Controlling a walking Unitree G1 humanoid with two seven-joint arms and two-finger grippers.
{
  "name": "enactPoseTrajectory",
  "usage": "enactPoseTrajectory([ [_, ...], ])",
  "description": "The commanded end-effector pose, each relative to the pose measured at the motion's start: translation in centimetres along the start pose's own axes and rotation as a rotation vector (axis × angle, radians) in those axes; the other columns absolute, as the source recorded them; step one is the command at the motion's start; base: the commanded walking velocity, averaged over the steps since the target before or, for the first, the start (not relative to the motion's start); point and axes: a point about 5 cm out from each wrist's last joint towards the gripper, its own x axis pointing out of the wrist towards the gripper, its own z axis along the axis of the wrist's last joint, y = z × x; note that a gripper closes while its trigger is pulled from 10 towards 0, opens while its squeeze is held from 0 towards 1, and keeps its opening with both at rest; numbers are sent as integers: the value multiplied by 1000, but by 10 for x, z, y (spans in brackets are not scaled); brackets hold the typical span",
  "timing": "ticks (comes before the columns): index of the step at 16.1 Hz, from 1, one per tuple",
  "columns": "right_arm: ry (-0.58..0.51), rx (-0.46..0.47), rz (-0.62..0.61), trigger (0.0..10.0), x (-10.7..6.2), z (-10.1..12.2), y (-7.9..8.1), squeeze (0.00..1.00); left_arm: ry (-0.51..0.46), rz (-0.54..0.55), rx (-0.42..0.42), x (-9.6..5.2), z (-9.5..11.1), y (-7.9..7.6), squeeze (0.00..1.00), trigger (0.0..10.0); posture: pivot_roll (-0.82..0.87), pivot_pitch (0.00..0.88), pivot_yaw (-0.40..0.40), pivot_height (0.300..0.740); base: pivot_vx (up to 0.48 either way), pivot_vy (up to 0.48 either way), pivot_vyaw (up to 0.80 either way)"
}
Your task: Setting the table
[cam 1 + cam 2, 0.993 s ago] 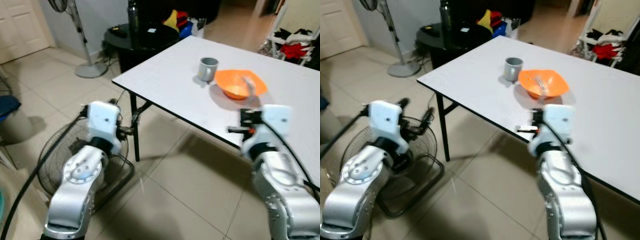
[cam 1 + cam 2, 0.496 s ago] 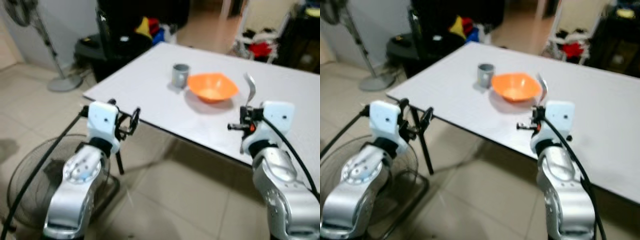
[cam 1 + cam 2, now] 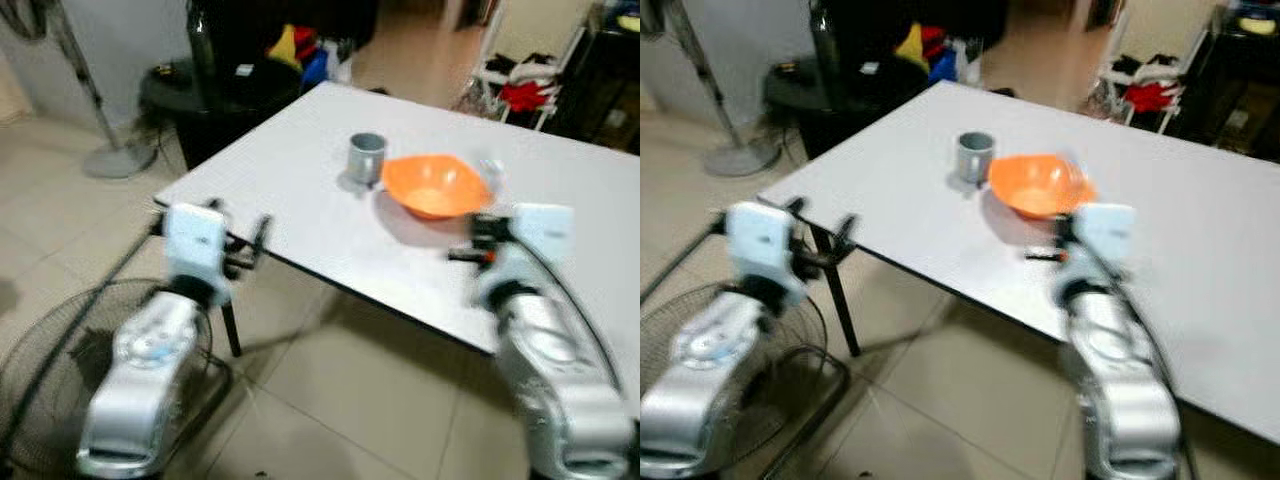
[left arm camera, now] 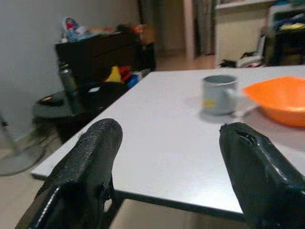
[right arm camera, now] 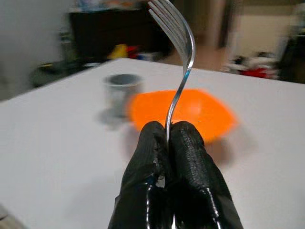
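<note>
A white table (image 3: 300, 190) carries a grey mug (image 3: 367, 158) and, right beside it, an orange bowl (image 3: 437, 186). My right gripper (image 5: 169, 131) is shut on the handle of a silver fork (image 5: 183, 62), whose tines point upward. It hovers over the table's near edge, in front of the bowl (image 5: 190, 112) and mug (image 5: 121, 90). My left gripper (image 4: 170, 128) is open with nothing between its fingers. It is held at the table's near left corner (image 3: 250, 250), facing the mug (image 4: 218, 94) across bare tabletop.
A floor fan cage (image 3: 60, 340) lies on the tiles at lower left. Beyond the table's far left corner are a standing fan base (image 3: 110, 158) and a black round side table (image 3: 215, 85) with a bottle. A rack with clothes (image 3: 520, 90) stands at the back right.
The whole picture has swung and blurred, so the camera moved; the table now sits more in the middle. Both arms keep their pose, the fork still in the right gripper.
</note>
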Motion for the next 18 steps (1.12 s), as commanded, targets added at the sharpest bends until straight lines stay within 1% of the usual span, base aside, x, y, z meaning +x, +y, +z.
enactPoseTrajectory([
  [1,-13,-8,-33,10000,-1,2,-8,0,-11,-17,-5,2,3,-6,0,10000,90,0,5,740,304,0,0],
  [6,-9,-9,-36,10000,-1,2,-8,0,-10,-21,-7,2,3,-7,0,10000,87,0,10,740,304,0,0],
  [10,-1,-6,-32,10000,-1,0,-8,0,-10,-20,-7,2,3,-6,0,10000,89,0,8,740,303,0,-800],
  [18,-8,-4,-32,10000,-2,0,-7,0,-14,-26,-9,2,3,-6,0,10000,87,0,8,740,305,0,0],
])
